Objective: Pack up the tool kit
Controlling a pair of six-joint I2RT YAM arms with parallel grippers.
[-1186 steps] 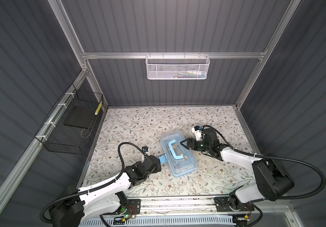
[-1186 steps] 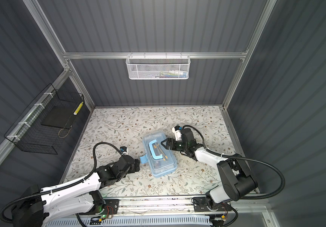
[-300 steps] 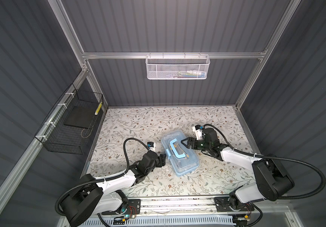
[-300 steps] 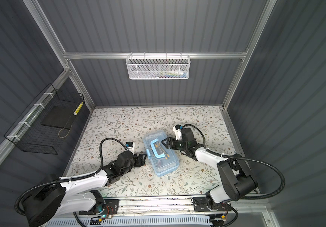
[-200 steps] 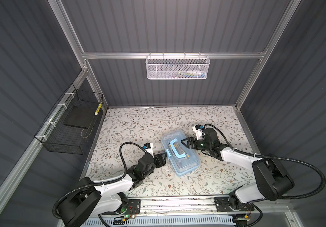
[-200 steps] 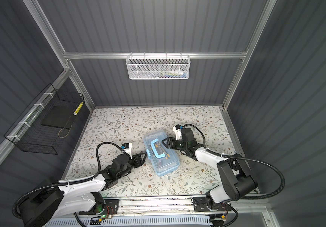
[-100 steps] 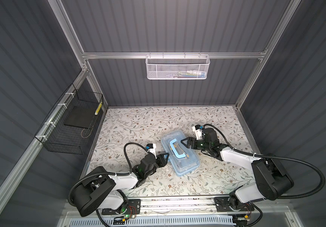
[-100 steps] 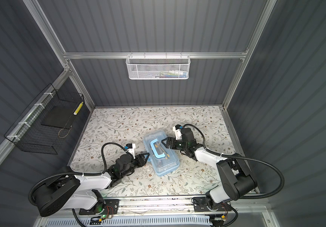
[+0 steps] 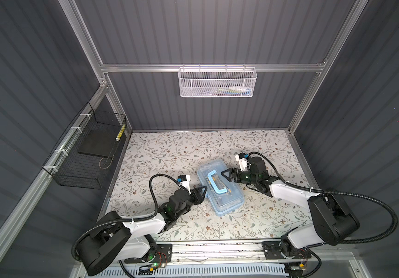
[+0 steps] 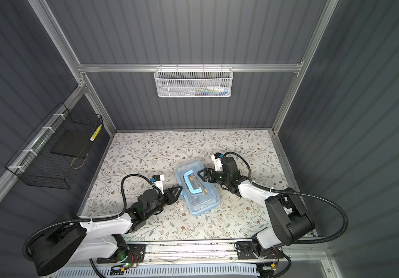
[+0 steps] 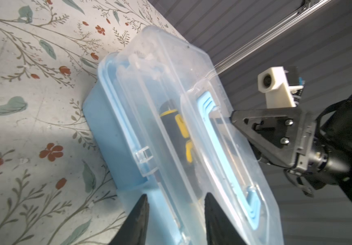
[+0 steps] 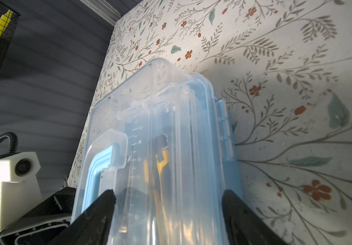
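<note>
Top views: tool kit point(image 9: 220, 190) between both end effectors.

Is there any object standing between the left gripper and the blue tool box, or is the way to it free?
Nothing visible stands between them. The left gripper is already at the near long side of the tool box, with its fingers set on either side of the lid's edge. The right gripper straddles the opposite side.

Dim walls, lit floor, wrist glare
</note>
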